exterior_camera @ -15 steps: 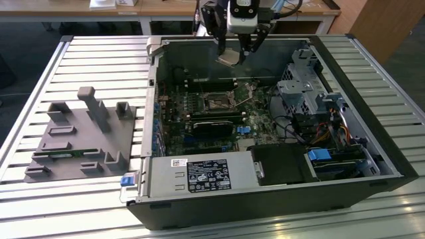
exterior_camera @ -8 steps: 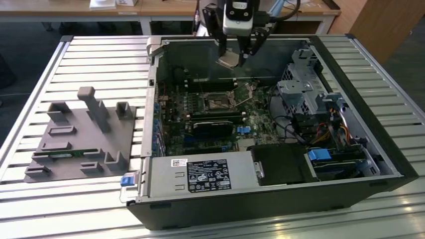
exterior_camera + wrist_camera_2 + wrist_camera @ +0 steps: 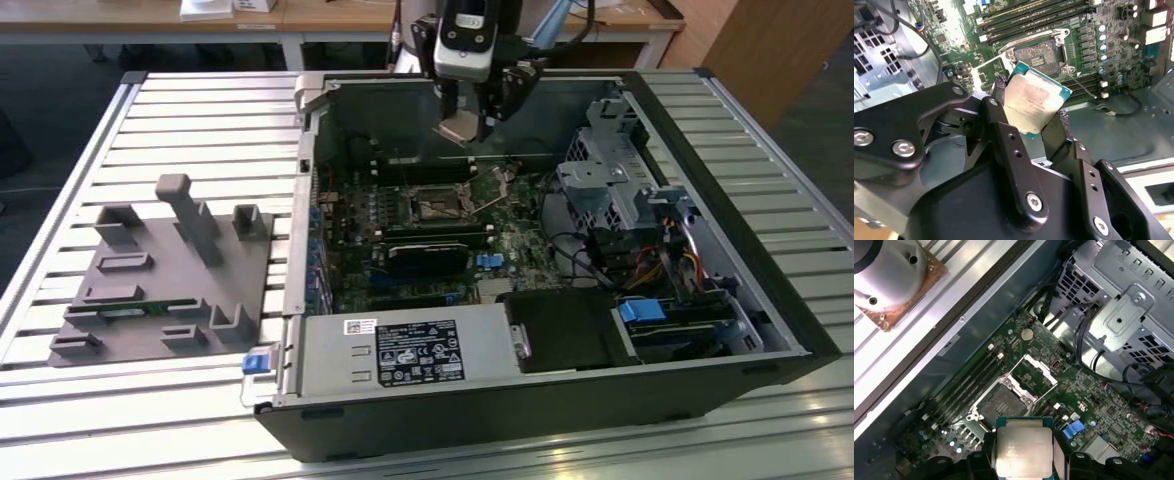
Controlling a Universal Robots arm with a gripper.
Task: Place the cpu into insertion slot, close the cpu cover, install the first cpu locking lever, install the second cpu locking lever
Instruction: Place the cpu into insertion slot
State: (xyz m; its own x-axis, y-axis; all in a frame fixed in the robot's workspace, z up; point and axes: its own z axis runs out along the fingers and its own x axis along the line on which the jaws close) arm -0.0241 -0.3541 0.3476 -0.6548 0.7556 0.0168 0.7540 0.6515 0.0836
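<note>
Your cpu [image 3: 1035,102] is a light, stiff, flat chip with a smooth metal top. Treat its underside as fragile and grip it only by opposite edges. The gripper [image 3: 1030,99] does that now, its fingers clamped on the chip's sides. The chip hangs above the green board, over the bare insertion slot [image 3: 999,405]. The cpu cover [image 3: 1038,374] is swung up beside the slot, inside the open computer case [image 3: 534,410].

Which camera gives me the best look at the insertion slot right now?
The first wrist view: it looks down on the insertion slot, most of the rim showing past the held cpu. The second wrist view shows it obliquely, past the cpu's corner; the exterior view shows it from far off.
</note>
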